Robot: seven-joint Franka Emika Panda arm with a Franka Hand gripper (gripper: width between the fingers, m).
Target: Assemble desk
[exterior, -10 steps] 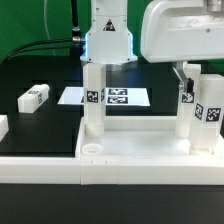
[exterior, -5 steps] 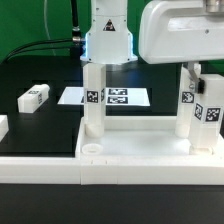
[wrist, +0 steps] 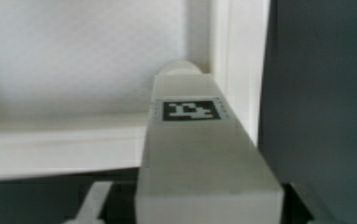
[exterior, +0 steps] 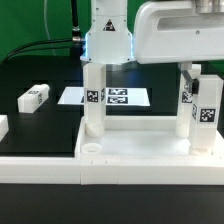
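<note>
The white desk tabletop lies rim-up at the front. One white tagged leg stands in its left corner and another leg stands at the right. My gripper is at the exterior view's right, shut on a third upright leg over the tabletop's right corner. In the wrist view this held leg fills the middle with its tag facing the camera. It sits between my fingers, next to the tabletop's raised rim. The leg's lower end is hidden.
A loose tagged leg lies on the black table at the exterior view's left, and another white part shows at the left edge. The marker board lies behind the tabletop. The robot base stands at the back.
My gripper and the held leg have shifted a little toward the exterior view's left. The other parts have not moved.
</note>
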